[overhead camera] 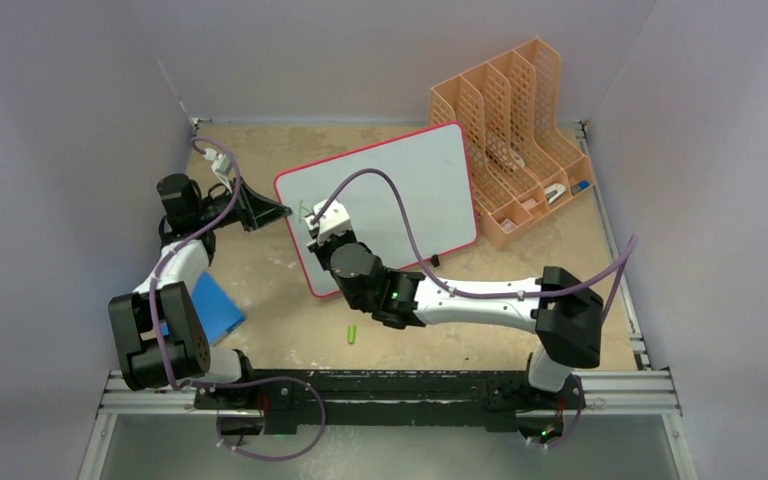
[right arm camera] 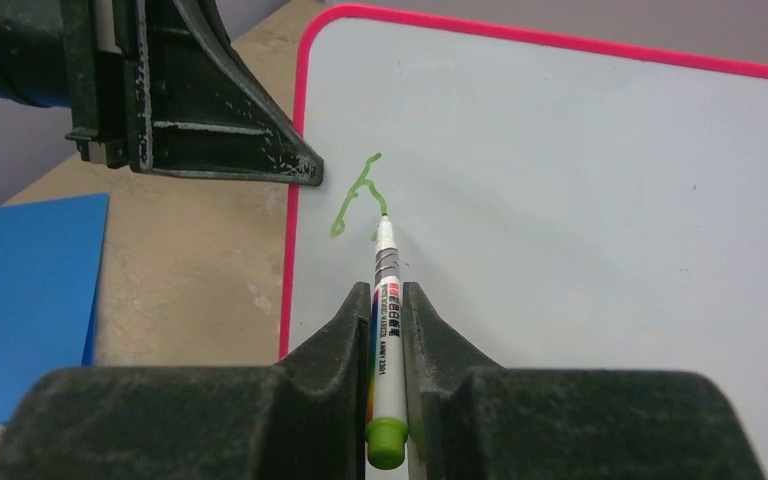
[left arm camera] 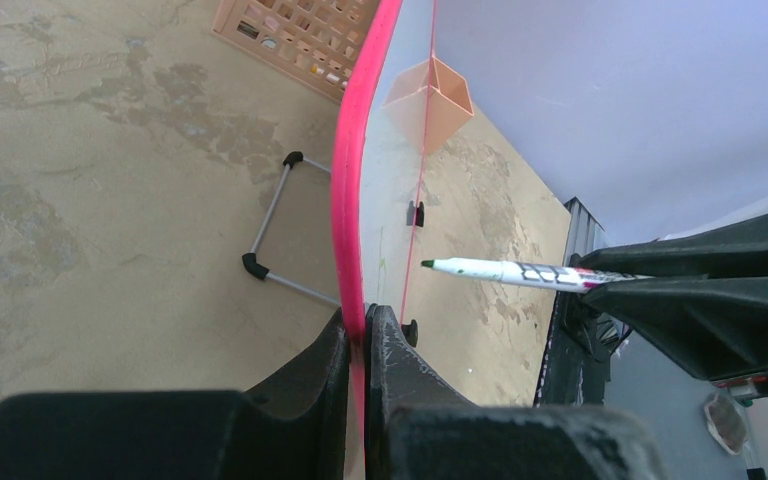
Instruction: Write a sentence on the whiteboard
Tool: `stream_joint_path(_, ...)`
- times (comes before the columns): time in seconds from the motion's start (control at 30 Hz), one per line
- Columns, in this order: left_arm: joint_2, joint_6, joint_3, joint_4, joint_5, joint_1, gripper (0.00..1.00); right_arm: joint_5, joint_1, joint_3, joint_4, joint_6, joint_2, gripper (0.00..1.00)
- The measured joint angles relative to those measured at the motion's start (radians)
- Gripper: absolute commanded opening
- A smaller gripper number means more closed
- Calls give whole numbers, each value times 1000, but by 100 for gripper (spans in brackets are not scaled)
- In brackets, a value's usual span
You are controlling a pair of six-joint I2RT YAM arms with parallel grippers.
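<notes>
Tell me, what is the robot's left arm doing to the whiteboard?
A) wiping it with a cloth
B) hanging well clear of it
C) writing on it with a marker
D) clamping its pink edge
D: the left gripper is shut on the pink rim of the whiteboard, while it is the right gripper that holds the marker.

Bright, even, diffuse light — soft faint shadows, slight blur at the wrist views' near edge.
</notes>
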Motion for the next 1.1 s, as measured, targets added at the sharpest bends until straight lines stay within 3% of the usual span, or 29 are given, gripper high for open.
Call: stream_joint_path(1.1,-1,0,0,0,1,0,0,-19,-4,6,4,-37,13,0)
